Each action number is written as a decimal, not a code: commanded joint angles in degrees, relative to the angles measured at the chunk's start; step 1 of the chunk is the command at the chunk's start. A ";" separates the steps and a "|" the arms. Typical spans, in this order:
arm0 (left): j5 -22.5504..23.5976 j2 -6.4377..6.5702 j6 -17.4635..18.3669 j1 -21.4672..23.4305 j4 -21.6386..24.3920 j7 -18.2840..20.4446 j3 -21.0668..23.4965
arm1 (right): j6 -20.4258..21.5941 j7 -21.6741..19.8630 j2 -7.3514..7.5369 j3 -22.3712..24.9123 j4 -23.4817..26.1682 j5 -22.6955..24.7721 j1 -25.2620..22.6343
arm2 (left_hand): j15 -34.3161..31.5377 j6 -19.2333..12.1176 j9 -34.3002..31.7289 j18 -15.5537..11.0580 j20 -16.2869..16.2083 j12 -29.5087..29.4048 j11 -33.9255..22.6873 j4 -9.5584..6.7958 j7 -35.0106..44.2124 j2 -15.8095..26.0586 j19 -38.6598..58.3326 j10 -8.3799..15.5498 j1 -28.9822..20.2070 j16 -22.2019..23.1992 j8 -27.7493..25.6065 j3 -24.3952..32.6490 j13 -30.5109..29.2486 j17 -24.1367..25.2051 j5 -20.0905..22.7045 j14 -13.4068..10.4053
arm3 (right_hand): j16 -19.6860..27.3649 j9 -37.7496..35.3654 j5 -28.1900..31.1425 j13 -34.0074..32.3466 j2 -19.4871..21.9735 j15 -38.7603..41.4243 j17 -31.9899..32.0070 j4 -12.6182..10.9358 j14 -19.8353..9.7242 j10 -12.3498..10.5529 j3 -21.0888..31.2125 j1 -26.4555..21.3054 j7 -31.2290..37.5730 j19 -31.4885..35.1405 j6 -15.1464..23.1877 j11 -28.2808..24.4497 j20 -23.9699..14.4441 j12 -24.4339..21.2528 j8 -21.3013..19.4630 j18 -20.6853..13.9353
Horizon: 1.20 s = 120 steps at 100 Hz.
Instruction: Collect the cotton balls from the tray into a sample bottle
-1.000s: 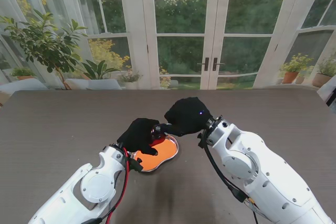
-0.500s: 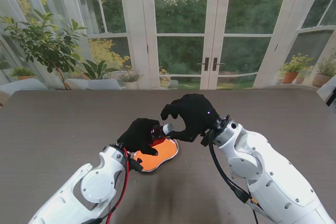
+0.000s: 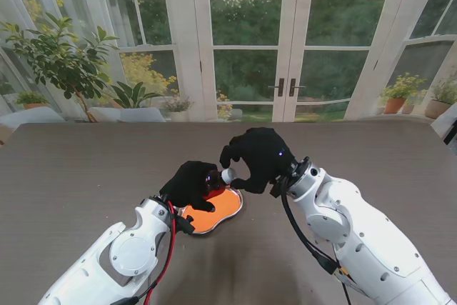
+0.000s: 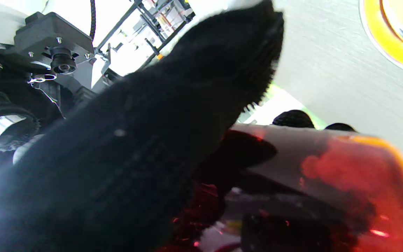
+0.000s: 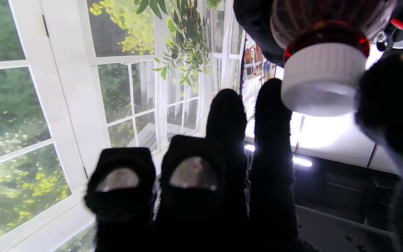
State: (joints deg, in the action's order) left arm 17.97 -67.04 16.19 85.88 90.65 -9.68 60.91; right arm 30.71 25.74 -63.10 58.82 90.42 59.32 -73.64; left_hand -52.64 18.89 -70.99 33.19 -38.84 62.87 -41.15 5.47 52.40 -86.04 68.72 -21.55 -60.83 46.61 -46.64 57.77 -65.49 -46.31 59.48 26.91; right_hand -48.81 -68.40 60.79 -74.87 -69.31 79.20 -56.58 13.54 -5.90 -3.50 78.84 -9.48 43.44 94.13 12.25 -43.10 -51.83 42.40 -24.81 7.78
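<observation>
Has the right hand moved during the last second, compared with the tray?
Yes. The right hand first covered the bottle's white cap, then drew back rightward from the tray and opened.

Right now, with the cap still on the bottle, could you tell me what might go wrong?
The right hand is open around the white cap without a firm pinch, so it may slip. The left hand holds the sample bottle over the orange tray; a twist could tip it.
</observation>
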 commanded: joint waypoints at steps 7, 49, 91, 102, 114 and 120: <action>-0.12 -0.13 -0.10 0.09 0.36 1.12 0.10 | -0.33 -0.82 -0.32 -0.40 -0.17 0.20 0.18 | -25.34 -4.28 -4.24 1.47 -3.43 2.44 -5.76 -1.68 15.66 62.99 33.29 -1.29 -5.32 3.66 -3.21 3.29 -6.16 -4.85 5.12 2.92 | -1.37 -2.44 2.56 -0.92 -3.29 3.22 -1.84 7.49 -2.62 -0.86 4.02 -3.55 3.35 2.24 -0.79 -0.57 -0.15 0.49 5.49 0.16; -0.09 -0.11 -0.08 0.10 0.34 1.17 0.09 | -0.92 -4.03 -0.58 -0.91 0.20 -2.59 -0.09 | -25.34 -4.30 -4.27 1.47 -3.43 2.43 -5.75 -1.67 15.65 63.01 33.29 -1.27 -5.31 3.66 -3.21 3.26 -6.16 -4.85 5.13 2.92 | -4.96 -12.71 10.42 -0.74 10.61 12.15 -5.38 8.42 -1.17 0.50 -1.20 0.65 12.36 5.29 -4.02 -1.59 -0.27 2.16 11.99 2.75; -0.12 -0.12 0.04 -0.05 0.33 1.20 -0.04 | -5.07 -11.04 0.03 -1.98 1.27 -4.37 -0.12 | -25.31 -4.29 -4.24 1.47 -3.43 2.43 -5.73 -1.67 15.63 63.03 33.29 -1.30 -5.33 3.67 -3.21 3.21 -6.12 -4.85 5.05 2.93 | -7.70 -14.81 14.61 -0.57 38.07 19.00 -9.20 -2.79 1.11 3.18 -13.98 6.07 17.90 8.21 -7.10 -14.19 0.37 3.21 -2.88 5.14; -0.04 -0.11 0.05 -0.03 0.36 1.17 0.02 | -6.90 -11.07 0.17 -2.23 1.62 -3.46 -0.26 | -25.30 -4.25 -4.23 1.47 -3.43 2.43 -5.73 -1.68 15.63 63.02 33.29 -1.34 -5.35 3.67 -3.22 3.24 -6.08 -4.85 5.05 2.92 | -7.68 -14.82 14.66 -0.53 43.82 19.09 -8.96 -3.49 1.84 3.39 -16.33 7.00 19.01 8.04 -7.14 -15.36 0.52 2.44 -2.50 5.53; 0.00 -0.10 0.02 -0.01 0.36 1.18 0.03 | -8.23 -11.48 0.46 -1.93 2.50 -2.03 -0.61 | -25.29 -4.30 -4.25 1.47 -3.43 2.44 -5.74 -1.69 15.66 63.00 33.29 -1.24 -5.33 3.68 -3.23 3.23 -6.08 -4.85 5.11 2.92 | -4.72 -14.35 12.29 -0.64 50.82 12.81 -4.54 -4.29 1.90 1.89 -19.17 8.99 8.07 5.71 -5.81 -5.39 -0.27 -0.80 2.61 4.25; -0.05 -0.11 -0.02 -0.01 0.38 1.20 0.01 | -8.42 -11.55 0.50 -1.63 2.75 -1.88 -0.83 | -25.29 -4.24 -4.23 1.47 -3.43 2.44 -5.73 -1.67 15.65 63.01 33.29 -1.29 -5.30 3.68 -3.22 3.21 -6.08 -4.85 5.13 2.92 | -3.33 -13.02 7.25 -0.63 52.81 9.74 -2.54 -4.43 2.32 1.84 -19.58 9.82 2.70 4.58 -5.60 -1.52 -0.53 -0.45 3.11 3.72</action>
State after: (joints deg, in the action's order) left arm 18.07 -66.82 16.06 85.92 90.29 -9.56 60.95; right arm 22.36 15.30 -62.75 56.95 92.71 57.50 -73.83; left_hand -52.64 18.94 -71.01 33.19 -38.84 62.87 -41.09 5.47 52.40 -85.86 68.72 -21.55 -60.83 46.61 -46.64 57.77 -65.50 -46.31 59.48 26.91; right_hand -53.65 -78.03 70.64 -75.61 -19.59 89.84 -60.09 11.99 -1.99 -2.76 60.25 -0.12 49.79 96.71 7.68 -46.97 -51.83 42.12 -23.38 10.60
